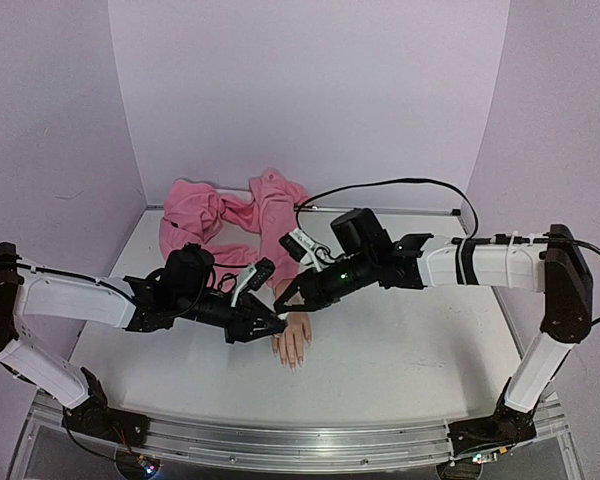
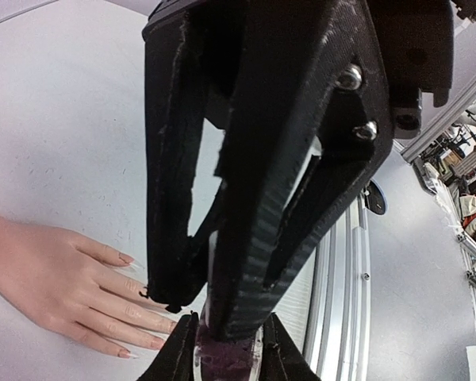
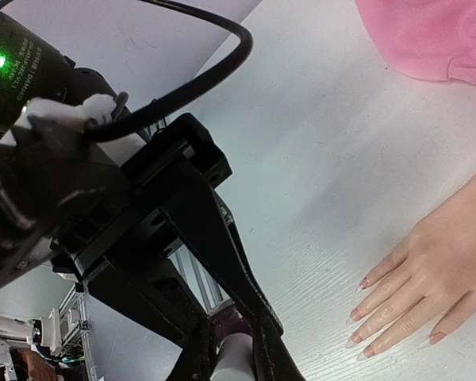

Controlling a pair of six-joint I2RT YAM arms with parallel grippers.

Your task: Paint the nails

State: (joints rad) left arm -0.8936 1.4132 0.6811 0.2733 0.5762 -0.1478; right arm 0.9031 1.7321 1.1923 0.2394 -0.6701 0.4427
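The pale mannequin hand point(image 1: 293, 340) lies palm down at the table's middle, its wrist toward the pink cloth. Its nails point(image 2: 125, 258) look skin-toned. My left gripper point(image 1: 272, 325) is shut on a small bottle of dark purple polish point(image 2: 226, 361), just left of the hand. My right gripper point(image 1: 288, 300) meets it from the right and is shut on the bottle's pale grey cap point(image 3: 234, 361). The left gripper point(image 2: 230, 333) and right gripper point(image 3: 232, 337) each show at the bottom of their own wrist view. The brush is hidden.
A crumpled pink cloth point(image 1: 230, 215) lies at the back, behind the hand. A black cable point(image 1: 400, 185) loops above the right arm. The metal rail point(image 1: 300, 445) runs along the near table edge.
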